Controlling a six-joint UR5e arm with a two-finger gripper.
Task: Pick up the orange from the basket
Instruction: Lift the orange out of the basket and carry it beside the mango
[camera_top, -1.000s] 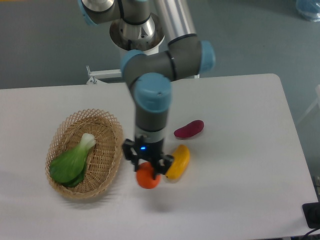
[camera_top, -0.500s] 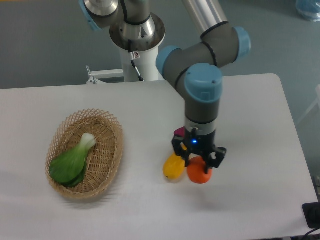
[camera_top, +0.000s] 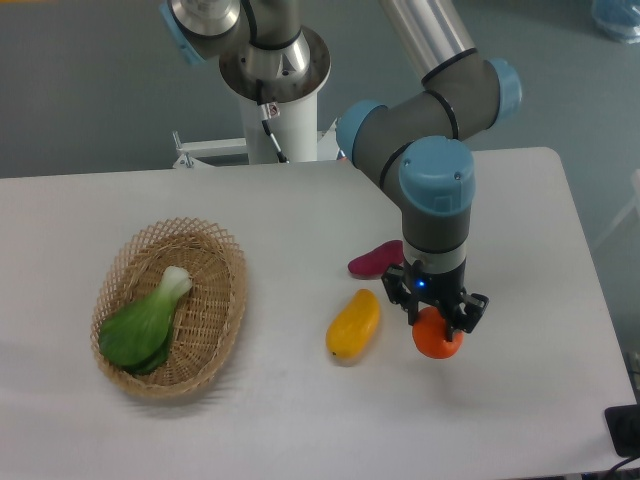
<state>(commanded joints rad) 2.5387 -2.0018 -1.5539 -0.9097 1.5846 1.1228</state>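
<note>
The orange (camera_top: 437, 342) is a small round bright orange fruit held between the fingers of my gripper (camera_top: 439, 322), which is shut on it. It hangs over the white table, right of the yellow fruit and far to the right of the basket (camera_top: 222, 310). The basket is an oval woven wicker one at the left of the table, and it holds only a green leafy vegetable (camera_top: 143, 322). The orange does not touch the table.
An elongated yellow mango-like fruit (camera_top: 354, 325) lies on the table left of the gripper. A dark red purple vegetable (camera_top: 376, 259) lies just behind it. The table's right edge is some way to the right of the gripper. The robot base stands behind the table.
My gripper has carried the orange from just right of the basket, past the yellow fruit, to its right side. The yellow fruit stayed where it was on the table.
</note>
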